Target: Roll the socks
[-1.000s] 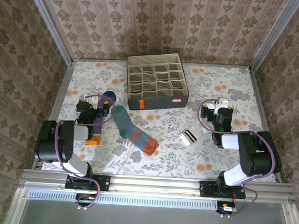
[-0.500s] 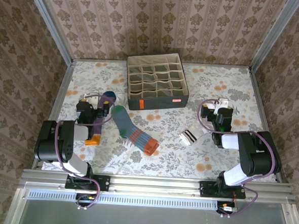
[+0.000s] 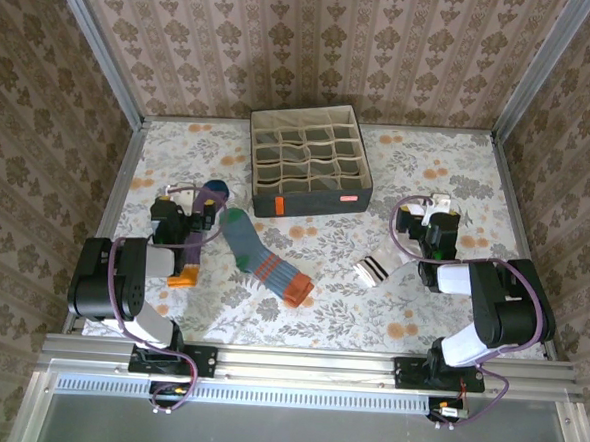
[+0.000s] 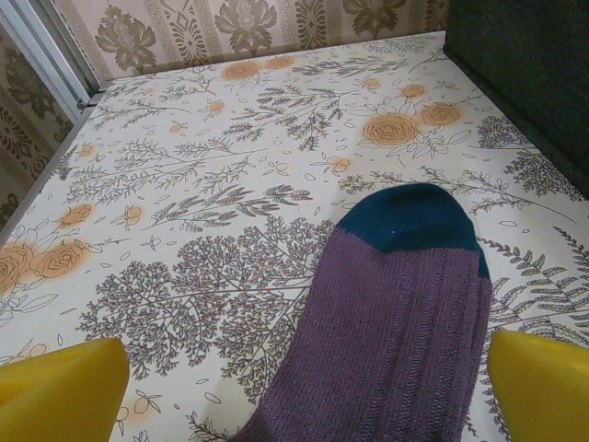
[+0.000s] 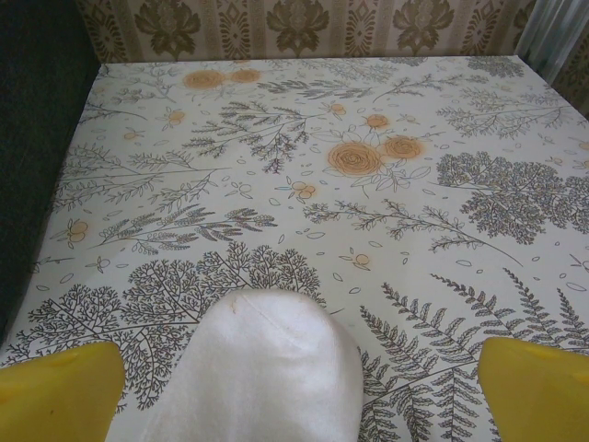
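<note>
Three socks lie flat on the flowered table. The grey-blue striped sock is in the middle, green toe toward the back. A purple sock with a blue toe runs under my left gripper, which stands open with a yellow fingertip on each side of it. In the top view that gripper is over the purple sock. The white sock, black-striped at its cuff, lies between the wide-open fingers of my right gripper, seen from above.
The grey fabric box with many compartments stands at the back centre; its dark wall is close to the left gripper and also borders the right wrist view. Patterned walls enclose the table on three sides.
</note>
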Robot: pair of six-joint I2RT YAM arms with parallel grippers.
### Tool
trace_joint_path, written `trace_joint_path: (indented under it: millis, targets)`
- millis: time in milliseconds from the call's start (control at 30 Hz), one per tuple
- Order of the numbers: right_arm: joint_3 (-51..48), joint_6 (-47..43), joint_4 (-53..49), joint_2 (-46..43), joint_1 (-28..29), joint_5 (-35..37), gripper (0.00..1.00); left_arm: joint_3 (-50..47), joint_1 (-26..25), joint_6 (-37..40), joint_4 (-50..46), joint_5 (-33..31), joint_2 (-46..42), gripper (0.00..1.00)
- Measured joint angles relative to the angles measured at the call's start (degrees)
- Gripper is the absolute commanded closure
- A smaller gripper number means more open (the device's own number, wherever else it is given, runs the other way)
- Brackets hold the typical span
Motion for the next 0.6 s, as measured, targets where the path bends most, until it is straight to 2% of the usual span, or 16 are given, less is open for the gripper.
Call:
trace_joint_path:
  millis: [500, 600]
  targets:
    - [0.0, 0.0, -0.2, 0.0, -0.1, -0.4, 0.00, 0.0, 0.8, -0.7, 0.0, 1.7, 0.0, 0.00]
    - [1.0, 0.0, -4.3, -1.6, -0.1, -0.6, 0.00, 0.0, 0.8, -0.7, 0.0, 1.8, -0.1, 0.00]
